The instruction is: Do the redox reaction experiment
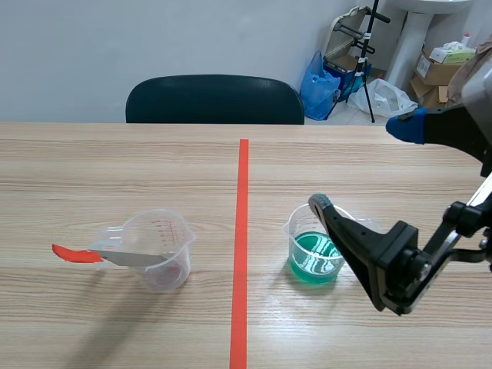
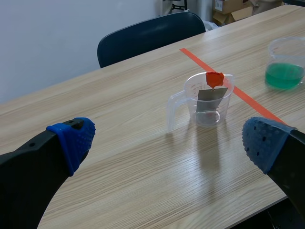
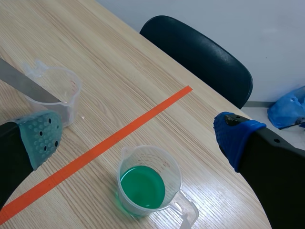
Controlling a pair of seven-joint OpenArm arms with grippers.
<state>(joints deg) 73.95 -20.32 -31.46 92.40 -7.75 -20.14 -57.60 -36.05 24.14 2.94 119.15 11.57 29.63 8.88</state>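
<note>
A clear measuring cup [image 1: 157,250] stands left of the tape line, with a grey metal strip [image 1: 134,258] with a red end [image 1: 75,254] leaning out of it. A second clear cup [image 1: 315,257], right of the line, holds green liquid. My right gripper [image 1: 363,165] hangs open above the green cup [image 3: 145,186], which lies below and between its fingers. My left gripper [image 2: 169,140] is open, well short of the cup with the strip [image 2: 207,100]; its arm is not in the scene view.
The orange-red tape line [image 1: 242,231] runs down the table's middle. A dark chair [image 1: 215,100] stands behind the far edge. Boxes, a blue bag and a stand crowd the back right corner [image 1: 369,69] beyond the table.
</note>
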